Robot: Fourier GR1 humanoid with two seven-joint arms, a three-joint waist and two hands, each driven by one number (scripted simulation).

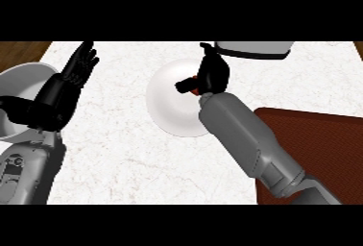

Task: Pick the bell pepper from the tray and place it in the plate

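I have one view only, from the head, looking steeply down onto the pale marbled surface [127,158]. It sits close: both forearms come in from the lower edge and fill much of the frame. The plate [170,103] lies near the centre, the brown tray [319,144] runs off the right edge, and a wooden strip shows at the upper left.
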